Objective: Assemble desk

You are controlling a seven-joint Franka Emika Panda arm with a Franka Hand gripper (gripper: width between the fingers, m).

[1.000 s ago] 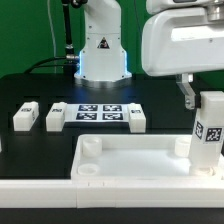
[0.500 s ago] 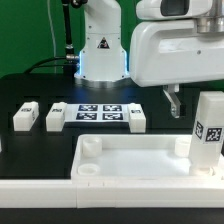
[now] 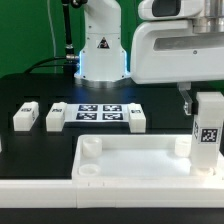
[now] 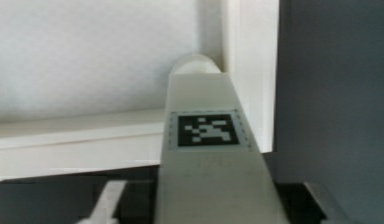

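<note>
The desk top (image 3: pixel 120 152), a white tray with a raised rim, lies at the front of the table. A white leg (image 3: pixel 207 128) with a black-and-white tag stands upright in its corner at the exterior view's right. My gripper (image 3: pixel 204 100) hangs over that leg's upper end, one dark finger (image 3: pixel 186 100) showing beside it. In the wrist view the leg (image 4: pixel 214 130) runs between my fingers (image 4: pixel 118 200), with the desk top's corner (image 4: pixel 100 70) behind it. My gripper (image 4: pixel 219 205) flanks the leg closely. Thin dark slits show on both sides, so contact is unclear.
Three loose white legs (image 3: pixel 26 116), (image 3: pixel 56 118), (image 3: pixel 137 118) lie on the black table around the marker board (image 3: pixel 97 112). The robot base (image 3: pixel 100 50) stands behind them. Round sockets (image 3: pixel 90 146) sit in the desk top's corners at the exterior view's left.
The hand shifted slightly toward the exterior view's left, staying over the upright leg. Its visible finger now sits close beside the leg's top.
</note>
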